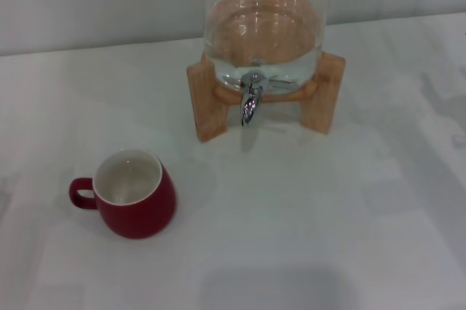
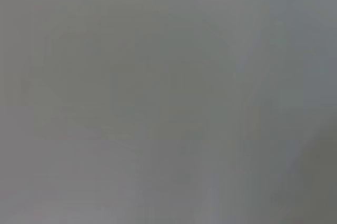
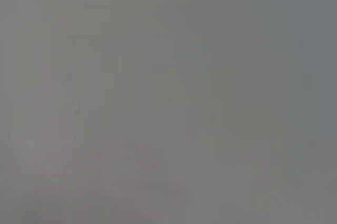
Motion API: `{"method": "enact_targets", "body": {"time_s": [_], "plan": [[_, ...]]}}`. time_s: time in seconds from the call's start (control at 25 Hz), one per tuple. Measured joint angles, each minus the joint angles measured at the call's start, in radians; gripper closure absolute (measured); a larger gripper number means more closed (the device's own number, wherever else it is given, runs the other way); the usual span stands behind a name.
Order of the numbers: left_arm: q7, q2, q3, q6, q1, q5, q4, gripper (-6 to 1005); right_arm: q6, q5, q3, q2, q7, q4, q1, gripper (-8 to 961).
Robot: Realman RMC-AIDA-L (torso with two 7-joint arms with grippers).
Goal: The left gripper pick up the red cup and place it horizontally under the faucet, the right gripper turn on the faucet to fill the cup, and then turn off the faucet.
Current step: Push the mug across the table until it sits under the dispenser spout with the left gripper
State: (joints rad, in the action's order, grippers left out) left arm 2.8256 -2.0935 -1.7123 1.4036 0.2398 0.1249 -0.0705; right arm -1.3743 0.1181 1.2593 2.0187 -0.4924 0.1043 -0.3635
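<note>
The red cup (image 1: 135, 195) stands upright on the white table at the front left in the head view, white inside, its loop handle pointing left. The faucet (image 1: 250, 100) is a small chrome tap at the front of a glass water jar, pointing down, with nothing under it. The cup is well to the front left of the faucet. Neither gripper shows in the head view. Both wrist views show only a plain grey surface, with no fingers and no task object.
The glass jar (image 1: 263, 30) holds water and rests on a wooden stand (image 1: 210, 99) at the back centre. The white table (image 1: 328, 223) spreads around them, with a pale wall behind.
</note>
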Motion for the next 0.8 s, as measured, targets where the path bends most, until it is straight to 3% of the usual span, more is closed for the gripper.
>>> {"method": "enact_targets", "body": {"time_s": [0.44,0.8], "plan": [[0.000,-0.010,0.010,0.001,-0.019,0.113,0.001,117,0.000,0.000,0.000,0.000,0.000,0.000,0.002,112],[0.000,-0.010,0.053,0.000,-0.021,0.122,0.002,117,0.000,0.000,0.000,0.000,0.000,0.004,0.000,111]]}}
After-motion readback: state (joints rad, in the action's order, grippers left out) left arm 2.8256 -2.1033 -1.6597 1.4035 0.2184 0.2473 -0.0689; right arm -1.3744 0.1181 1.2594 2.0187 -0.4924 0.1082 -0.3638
